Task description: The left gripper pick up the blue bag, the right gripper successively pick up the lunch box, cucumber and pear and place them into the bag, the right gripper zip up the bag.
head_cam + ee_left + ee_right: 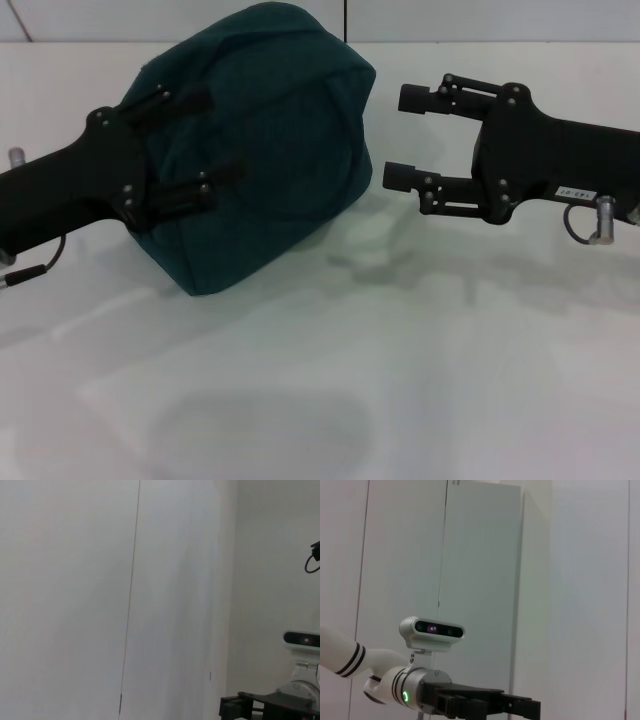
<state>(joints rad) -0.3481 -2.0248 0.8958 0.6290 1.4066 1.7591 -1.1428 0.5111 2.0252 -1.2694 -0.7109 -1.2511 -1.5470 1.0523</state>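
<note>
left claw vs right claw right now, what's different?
The left claw is open, not gripping the blue bag; the right claw is open and holds nothing. The left hovers above the bag; the right sits just beside it, apart. Both are black and point inward toward the bag above the white table.

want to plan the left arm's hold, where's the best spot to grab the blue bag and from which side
Probably the bag's upper left edge, approached from the robot's left. The blue bag is soft and bulging, so a fabric edge pinches more easily than the rounded body. The left gripper hovers open above the bag; the open right gripper keeps its side free.
</note>
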